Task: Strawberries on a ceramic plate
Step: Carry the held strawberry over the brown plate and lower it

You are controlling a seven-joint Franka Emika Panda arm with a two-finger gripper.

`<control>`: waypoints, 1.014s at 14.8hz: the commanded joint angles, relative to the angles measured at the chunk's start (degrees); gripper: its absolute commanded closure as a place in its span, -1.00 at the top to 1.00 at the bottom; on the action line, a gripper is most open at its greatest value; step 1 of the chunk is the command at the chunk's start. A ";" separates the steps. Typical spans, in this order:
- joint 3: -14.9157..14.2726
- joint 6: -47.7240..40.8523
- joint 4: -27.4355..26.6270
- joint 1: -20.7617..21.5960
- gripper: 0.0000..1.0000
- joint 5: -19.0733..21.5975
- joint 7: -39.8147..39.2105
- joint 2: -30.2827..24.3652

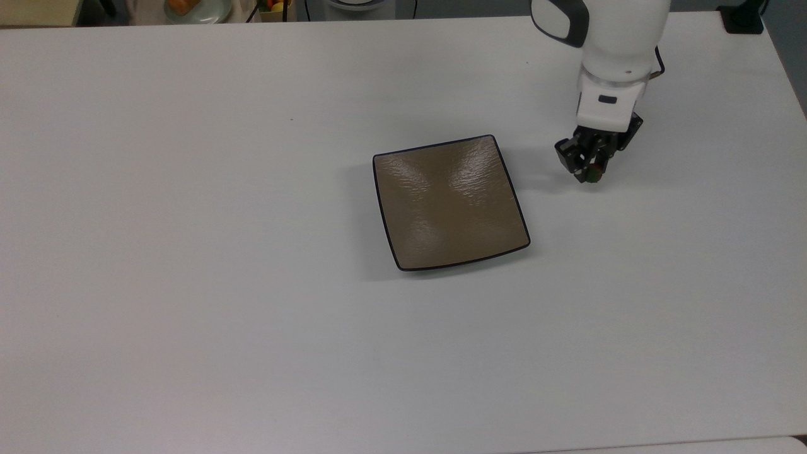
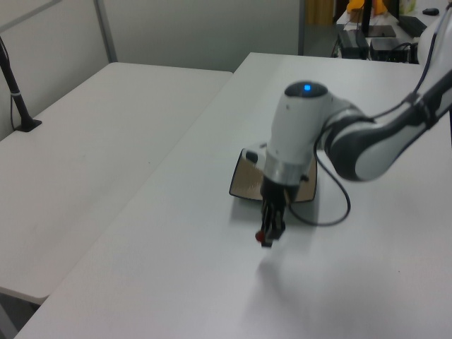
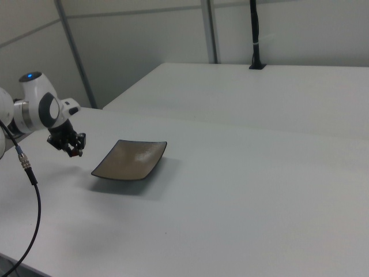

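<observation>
The strawberry [image 1: 591, 176] sits pinched between the fingers of the gripper [image 1: 587, 173], clear of the white table [image 1: 189, 315] in the left view, at roughly 2 o'clock from the ceramic plate [image 1: 449, 202] in the top view. Plate is bare. Judgement: the carry calls for enough height to pass the dark rim, travel toward 8 o'clock, halt over the plate's centre, descend low, then release so the berry does not roll off.

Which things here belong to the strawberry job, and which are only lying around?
Belong to the job:
- strawberry, held in the end effector, above the table
- ceramic plate, nothing on it

Only lying around:
- black post on the far table
</observation>
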 commanded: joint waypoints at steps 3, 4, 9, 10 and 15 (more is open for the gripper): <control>0.92 -11.99 0.27 -5.41 -0.98 0.95 0.79 -8.35; 0.74 -13.49 0.71 -6.12 -0.98 0.95 0.71 -8.80; -3.03 -23.24 4.40 -7.62 -0.98 0.77 -1.83 -8.89; -3.99 -24.39 5.10 -7.53 -0.98 0.77 -3.41 -8.89; -8.75 -25.02 4.93 -7.62 -0.97 0.77 -8.52 -7.05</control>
